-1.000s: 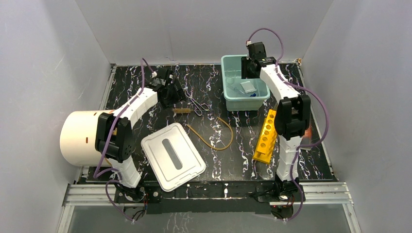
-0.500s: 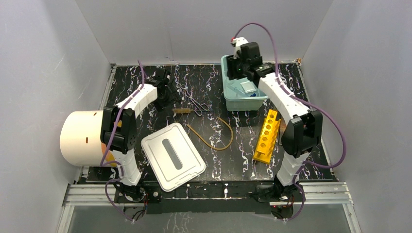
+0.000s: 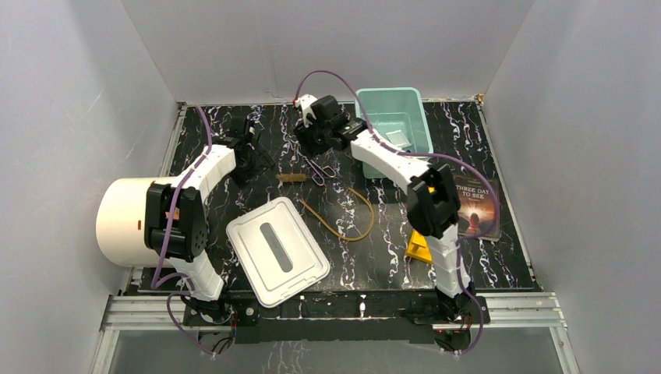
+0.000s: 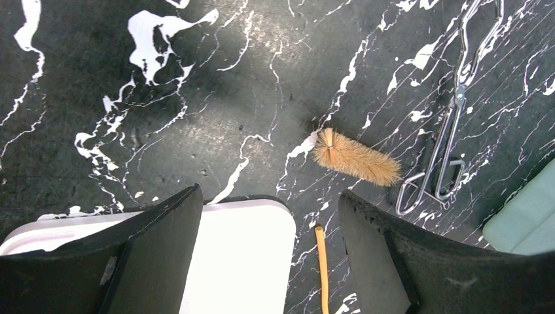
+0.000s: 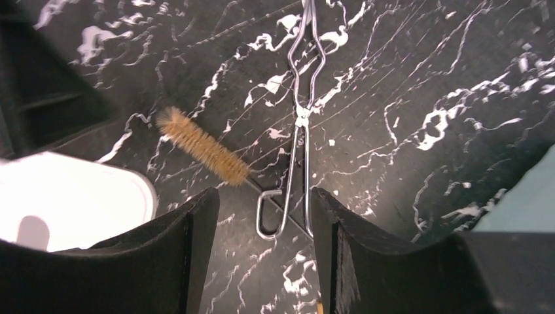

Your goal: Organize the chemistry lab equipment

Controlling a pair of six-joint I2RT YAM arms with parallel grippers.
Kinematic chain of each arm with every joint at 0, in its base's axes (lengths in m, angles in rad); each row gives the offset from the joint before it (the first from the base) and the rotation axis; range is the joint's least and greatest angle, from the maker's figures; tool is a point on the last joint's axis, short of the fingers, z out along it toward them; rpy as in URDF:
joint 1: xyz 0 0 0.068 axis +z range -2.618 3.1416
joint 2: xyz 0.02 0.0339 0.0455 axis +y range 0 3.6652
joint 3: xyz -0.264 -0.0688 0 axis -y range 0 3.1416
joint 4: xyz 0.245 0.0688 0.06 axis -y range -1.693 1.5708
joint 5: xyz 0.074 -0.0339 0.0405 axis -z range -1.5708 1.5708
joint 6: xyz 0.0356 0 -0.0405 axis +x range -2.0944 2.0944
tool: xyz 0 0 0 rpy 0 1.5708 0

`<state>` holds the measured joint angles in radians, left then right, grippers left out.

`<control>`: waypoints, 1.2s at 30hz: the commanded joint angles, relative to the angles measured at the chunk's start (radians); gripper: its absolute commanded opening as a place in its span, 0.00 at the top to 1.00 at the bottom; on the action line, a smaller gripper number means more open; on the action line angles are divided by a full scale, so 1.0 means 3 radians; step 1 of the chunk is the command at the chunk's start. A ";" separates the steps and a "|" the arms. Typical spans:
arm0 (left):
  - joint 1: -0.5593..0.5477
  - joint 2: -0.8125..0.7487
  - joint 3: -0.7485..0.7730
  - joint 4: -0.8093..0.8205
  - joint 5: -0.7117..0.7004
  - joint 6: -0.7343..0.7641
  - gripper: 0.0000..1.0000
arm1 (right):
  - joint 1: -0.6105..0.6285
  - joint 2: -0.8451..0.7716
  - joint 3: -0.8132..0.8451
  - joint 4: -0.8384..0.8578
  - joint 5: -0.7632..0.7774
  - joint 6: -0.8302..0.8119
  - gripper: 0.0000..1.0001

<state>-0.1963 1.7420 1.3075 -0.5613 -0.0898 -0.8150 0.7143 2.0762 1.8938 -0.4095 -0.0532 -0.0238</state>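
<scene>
Thin metal tongs (image 3: 316,167) lie on the black marbled table, with a tan brush (image 3: 292,178) just to their left. An amber tubing loop (image 3: 343,214) lies nearer the front. A white packet (image 3: 397,139) lies in the teal bin (image 3: 413,101). My right gripper (image 3: 309,144) is open and empty above the tongs (image 5: 301,131); their handle loops show between its fingers (image 5: 263,196), and the brush (image 5: 203,147) is to the left. My left gripper (image 3: 253,156) is open and empty (image 4: 268,203), left of the brush (image 4: 357,159) and tongs (image 4: 451,140). I cannot make out the beaker, funnel or blue piece.
A white lid (image 3: 277,251) lies front centre. A big cream cylinder (image 3: 129,220) lies on its side at the left. A dark book (image 3: 475,206) lies at the right. A yellow rack (image 3: 417,245) is mostly hidden behind the right arm. Grey walls enclose the table.
My right arm has swung left from over the teal bin to above the tongs, uncovering the book. My left gripper has drawn back a little to the left.
</scene>
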 commanded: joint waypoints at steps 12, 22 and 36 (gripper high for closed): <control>0.0020 -0.0343 -0.0198 -0.0061 0.0160 0.0075 0.27 | 0.0028 0.1505 0.1760 -0.0821 0.0550 0.0448 0.35; 0.0021 -0.0358 -0.0188 -0.0036 0.0177 0.0149 0.27 | 0.0037 0.1803 0.2043 -0.0995 0.0461 0.0477 0.39; 0.0021 -0.0394 -0.0235 -0.0002 0.0218 0.0135 0.27 | 0.0043 0.1902 0.1866 -0.0876 0.0395 0.0135 0.55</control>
<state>-0.1932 1.6871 1.2495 -0.5537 -0.0364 -0.7818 0.7250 2.6171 2.4535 -0.7055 0.0822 0.0757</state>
